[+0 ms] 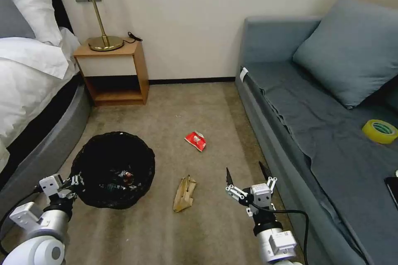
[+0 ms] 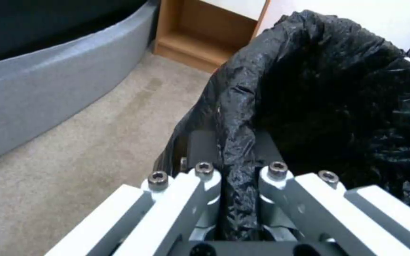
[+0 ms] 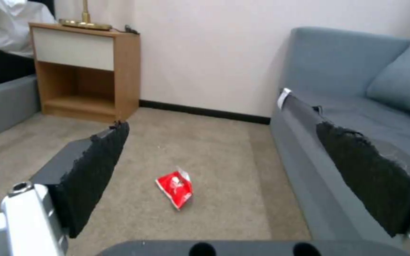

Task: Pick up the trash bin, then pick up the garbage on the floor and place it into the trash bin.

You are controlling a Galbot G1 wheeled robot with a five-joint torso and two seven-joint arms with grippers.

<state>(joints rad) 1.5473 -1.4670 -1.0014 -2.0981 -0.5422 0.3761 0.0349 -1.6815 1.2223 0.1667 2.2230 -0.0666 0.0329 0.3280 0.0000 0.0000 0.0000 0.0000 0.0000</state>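
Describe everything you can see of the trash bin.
The trash bin is round, lined with a crinkled glossy black bag folded over its rim. It sits upright at the robot's left, near the bed, mouth open, with some litter inside. The left gripper is clamped on the rim, pinching the bag.

1. Left gripper: white linkage bars, dark hex screws, silver-grey wrist, black cable at 9 o'clock.
2. Right gripper: white links, black frayed-edged finger pads, black cable at 3 o'clock.
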